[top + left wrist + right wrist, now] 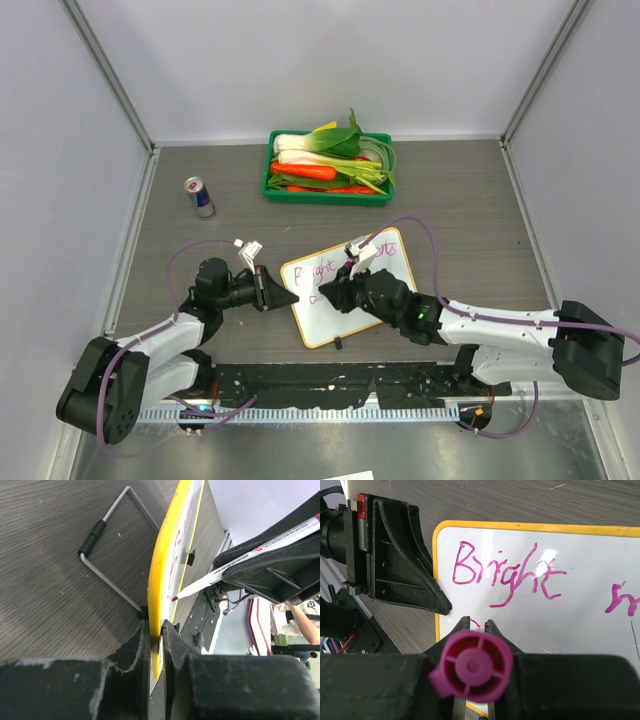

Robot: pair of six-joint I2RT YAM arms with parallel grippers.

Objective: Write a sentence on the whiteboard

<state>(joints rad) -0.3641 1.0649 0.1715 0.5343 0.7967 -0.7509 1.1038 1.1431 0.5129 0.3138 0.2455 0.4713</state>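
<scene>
The whiteboard lies tilted on the table between the arms, and its yellow rim shows edge-on in the left wrist view. My left gripper is shut on the board's left edge. My right gripper is shut on a magenta marker, and the marker's tip touches the board. The sentence reads "Bright" in purple-magenta, with another word to its right. A short stroke sits below "Bright" at the marker tip. My right gripper covers the board's middle.
A green tray of vegetables stands at the back centre. A drink can stands at the back left. A bent wire stand lies on the table behind the board. Enclosure walls close in the left, right and back.
</scene>
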